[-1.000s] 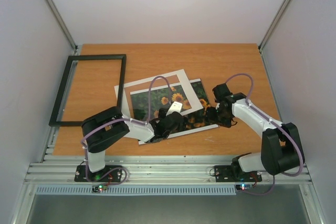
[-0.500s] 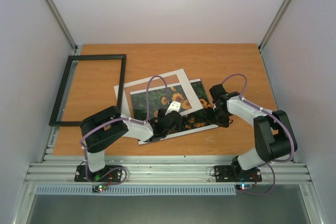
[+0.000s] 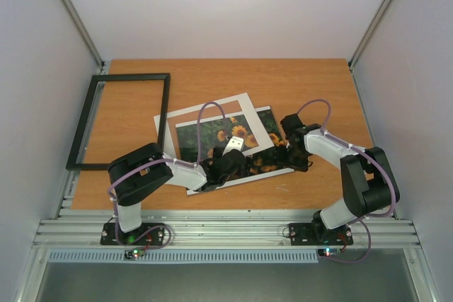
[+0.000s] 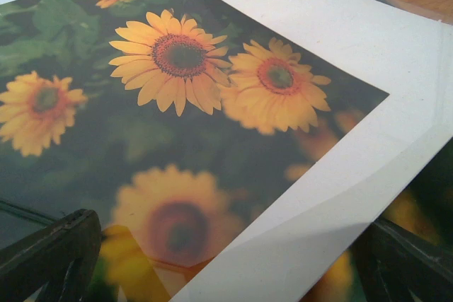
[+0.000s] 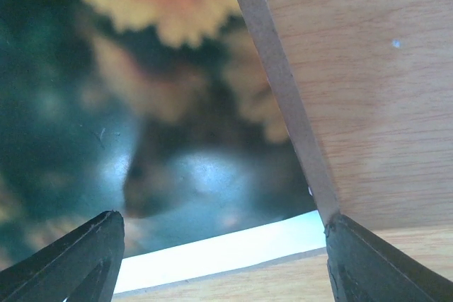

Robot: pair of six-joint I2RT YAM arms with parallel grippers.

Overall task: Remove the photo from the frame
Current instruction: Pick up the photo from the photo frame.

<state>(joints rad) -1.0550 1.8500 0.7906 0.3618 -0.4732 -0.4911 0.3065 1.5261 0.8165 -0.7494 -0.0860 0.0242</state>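
Note:
The photo (image 3: 212, 136), sunflowers on dark leaves, lies flat mid-table, partly under a white mat (image 3: 184, 114). The frame (image 3: 132, 77), thin, black and with nothing inside it, lies apart at the far left. My left gripper (image 3: 239, 163) hangs low over the photo's near part. In its wrist view the left gripper (image 4: 226, 274) is open, the photo (image 4: 177, 104) and mat (image 4: 368, 68) below it. My right gripper (image 3: 291, 163) is at the photo's near right corner. The right wrist view shows the right gripper (image 5: 223, 259) open, its fingers either side of the photo's (image 5: 106, 139) white-edged corner.
The wooden table (image 3: 311, 83) is walled by white panels at the back and both sides. A metal rail runs along the near edge by the arm bases. Bare wood (image 5: 368, 68) lies right of the photo's corner.
The right arm has lowered its gripper slightly towards the photo's corner. The left arm, photo, mat and frame have not moved.

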